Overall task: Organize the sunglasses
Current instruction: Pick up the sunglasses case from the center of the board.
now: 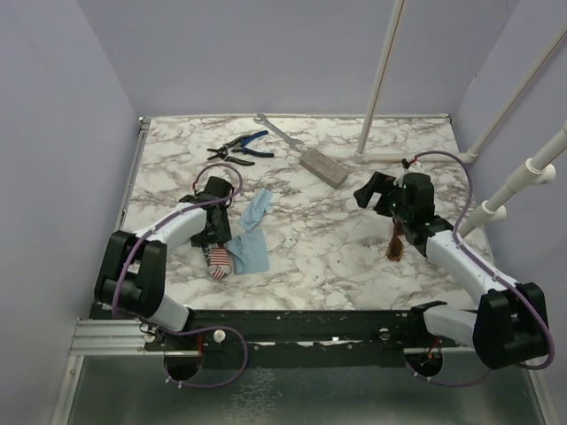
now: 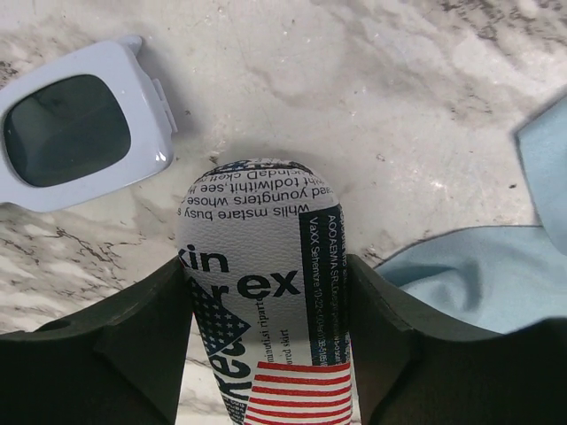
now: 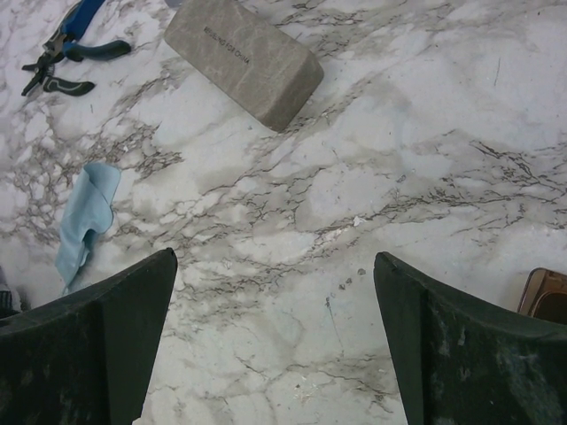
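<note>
The sunglasses (image 1: 396,245), amber-brown with a thin dark frame, lie on the marble table under my right forearm. Only a corner of them shows at the right edge of the right wrist view (image 3: 547,299). My right gripper (image 1: 370,195) is open and empty above bare marble, left of and beyond them; its jaws stand wide apart in the right wrist view (image 3: 275,336). My left gripper (image 1: 215,248) is shut on a printed case (image 2: 266,283) with newspaper text and a flag pattern, which also shows in the top view (image 1: 217,263).
A white-framed pair with dark lenses (image 2: 80,128) lies just left of the printed case. A light blue cloth (image 1: 252,232) lies right of my left gripper. A grey oblong case (image 1: 323,166), blue-handled pliers (image 1: 239,146) and a wrench (image 1: 279,130) lie at the back. White pipes (image 1: 381,80) stand at the right.
</note>
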`<state>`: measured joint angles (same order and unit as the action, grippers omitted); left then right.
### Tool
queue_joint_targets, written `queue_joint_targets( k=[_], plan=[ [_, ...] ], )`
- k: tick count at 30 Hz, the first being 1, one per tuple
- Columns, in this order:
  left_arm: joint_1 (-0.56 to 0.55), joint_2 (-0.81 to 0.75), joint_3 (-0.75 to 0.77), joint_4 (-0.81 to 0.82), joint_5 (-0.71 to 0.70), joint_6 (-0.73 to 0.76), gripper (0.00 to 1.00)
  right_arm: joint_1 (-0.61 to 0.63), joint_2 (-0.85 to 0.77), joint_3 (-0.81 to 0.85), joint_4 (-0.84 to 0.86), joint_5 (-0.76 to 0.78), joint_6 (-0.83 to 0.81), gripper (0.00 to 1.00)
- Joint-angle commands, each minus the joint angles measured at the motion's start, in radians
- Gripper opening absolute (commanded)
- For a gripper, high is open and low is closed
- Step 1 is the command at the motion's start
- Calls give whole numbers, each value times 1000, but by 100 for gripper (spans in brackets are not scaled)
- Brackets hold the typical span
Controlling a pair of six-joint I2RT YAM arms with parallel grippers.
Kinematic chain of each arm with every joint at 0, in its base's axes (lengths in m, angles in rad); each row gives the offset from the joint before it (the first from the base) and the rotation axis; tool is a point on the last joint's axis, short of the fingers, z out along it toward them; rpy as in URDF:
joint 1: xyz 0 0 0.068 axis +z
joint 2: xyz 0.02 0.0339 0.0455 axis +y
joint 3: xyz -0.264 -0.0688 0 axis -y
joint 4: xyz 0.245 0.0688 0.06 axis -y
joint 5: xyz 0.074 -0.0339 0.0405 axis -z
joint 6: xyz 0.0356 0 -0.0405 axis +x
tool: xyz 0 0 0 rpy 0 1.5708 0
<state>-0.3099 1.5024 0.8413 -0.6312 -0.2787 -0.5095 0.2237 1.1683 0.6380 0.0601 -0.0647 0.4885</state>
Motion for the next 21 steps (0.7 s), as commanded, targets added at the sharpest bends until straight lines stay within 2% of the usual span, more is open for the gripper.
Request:
queue_joint_targets(
  k=[1, 6, 11, 15, 21],
  plan=[
    [-1, -33, 119, -38, 63, 60, 0, 9, -27, 62, -21, -71, -52, 97],
    [-2, -120, 287, -62, 216, 204, 0, 10, -70, 135, -39, -265, -181, 97],
    [-2, -210, 457, -22, 542, 386, 0, 20, -143, 175, 53, -588, -275, 99],
    [-4, -324, 466, 142, 840, 502, 0, 50, -194, 166, 249, -810, -223, 100],
    [-11, -480, 388, 351, 1076, 527, 0, 202, -156, 175, 493, -862, -113, 100]
  ],
)
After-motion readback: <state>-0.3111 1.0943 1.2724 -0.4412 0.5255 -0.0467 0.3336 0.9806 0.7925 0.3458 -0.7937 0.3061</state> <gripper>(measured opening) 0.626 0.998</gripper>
